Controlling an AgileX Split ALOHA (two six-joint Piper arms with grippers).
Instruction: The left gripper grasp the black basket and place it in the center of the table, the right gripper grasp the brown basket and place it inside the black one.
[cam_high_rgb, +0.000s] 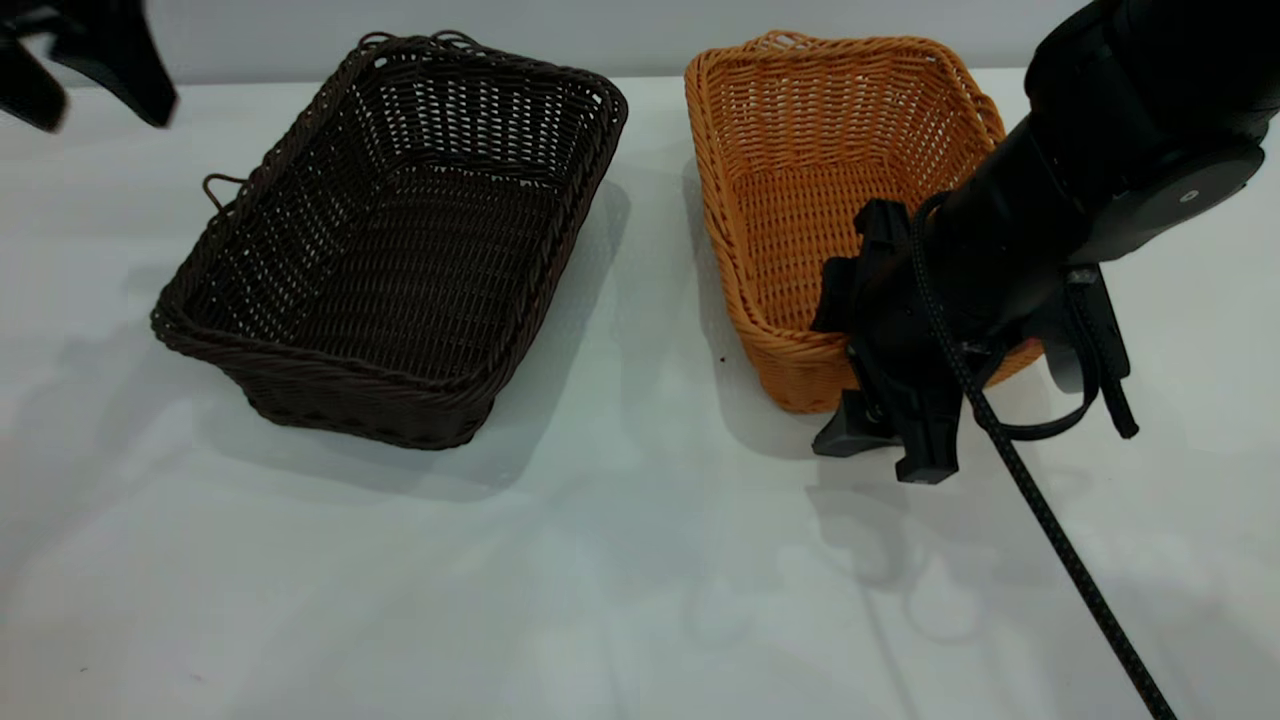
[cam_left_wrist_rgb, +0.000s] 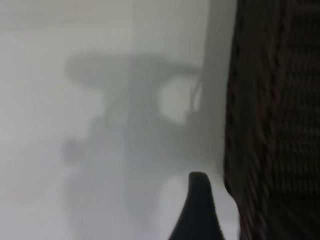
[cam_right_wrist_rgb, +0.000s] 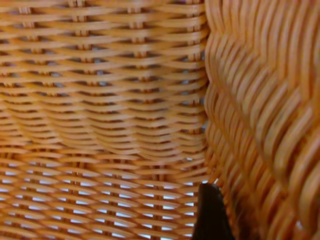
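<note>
Right pincer (cam_high_rgb: 885, 440) (apparently) astride brown basket (cam_high_rgb: 800, 150) rim

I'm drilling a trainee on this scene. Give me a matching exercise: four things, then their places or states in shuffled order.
1. black basket
2. brown basket
3. left hand
4. right hand

A. at the brown basket's near rim
B. raised at the far left corner, holding nothing
C. empty, on the table's left half
D. on the table's right half, arm reaching over it

Pairs: 1-C, 2-D, 3-B, 4-A
</note>
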